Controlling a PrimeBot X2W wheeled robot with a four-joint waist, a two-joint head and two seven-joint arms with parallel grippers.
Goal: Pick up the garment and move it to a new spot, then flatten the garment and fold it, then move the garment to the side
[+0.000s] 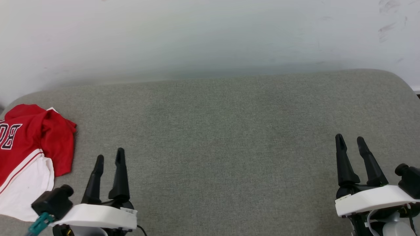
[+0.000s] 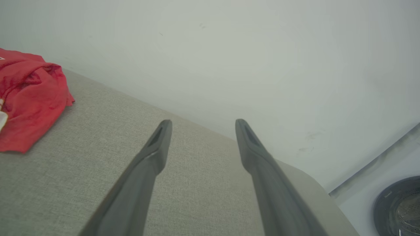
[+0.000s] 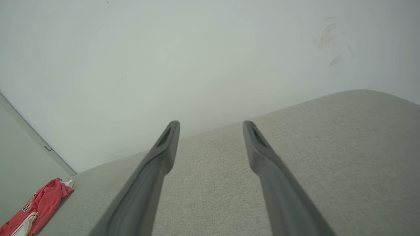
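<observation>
Head camera looks down from above onto the grey cushion [image 1: 210, 147], facing the white wall [image 1: 210, 32] behind it. Both wrist cameras ride low and close over the cushion, each sighting between dark fingers [image 2: 147, 170] toward that wall. All three views share the cushion, the wall and the red shirt [image 1: 29, 141] at the cushion's left end.
</observation>
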